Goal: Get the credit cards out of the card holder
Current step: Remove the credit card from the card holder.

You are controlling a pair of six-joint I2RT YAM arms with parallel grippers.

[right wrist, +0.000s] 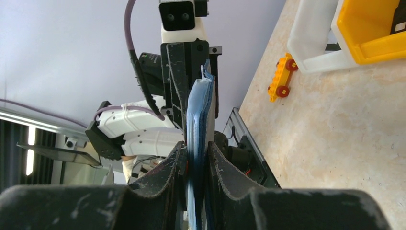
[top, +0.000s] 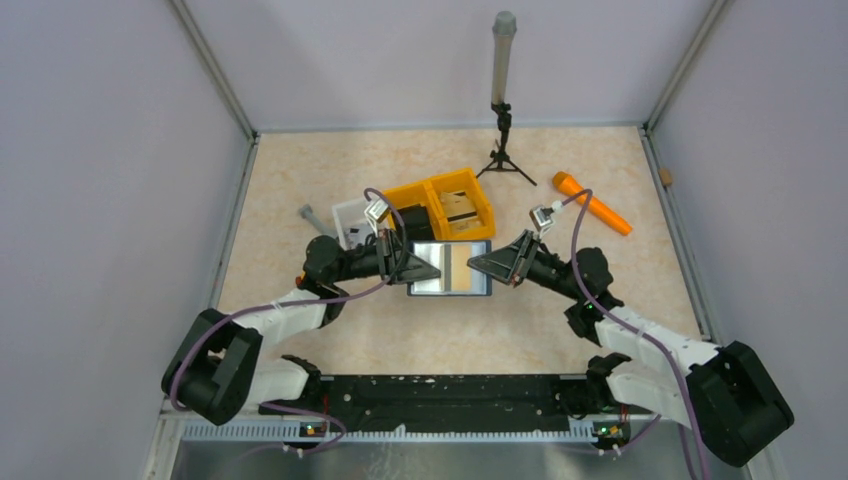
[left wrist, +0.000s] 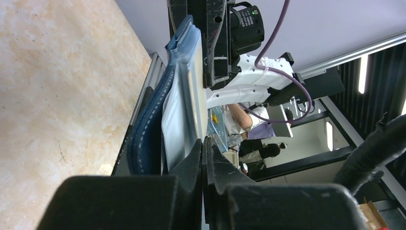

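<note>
The card holder (top: 450, 268), navy with pale inner faces, hangs open in the air over the table's middle, between both grippers. A silvery-grey card (top: 428, 262) and a tan-orange card (top: 458, 265) show on its inside. My left gripper (top: 432, 268) is shut on a thin inner sheet at the holder's left side, seemingly a card. In the left wrist view the navy cover (left wrist: 148, 129) lies outside the shut gripper (left wrist: 206, 143). My right gripper (top: 482, 265) is shut on the holder's right edge, which shows in the right wrist view (right wrist: 198, 110) between the fingers of the gripper (right wrist: 196, 155).
A yellow two-compartment bin (top: 470, 190) and a white bin (top: 348, 212) stand just behind the holder. An orange marker-like object (top: 590, 202), a small tripod with a post (top: 503, 150) and a grey bolt (top: 310, 215) lie farther back. A yellow toy car (right wrist: 281, 76) sits by the white bin.
</note>
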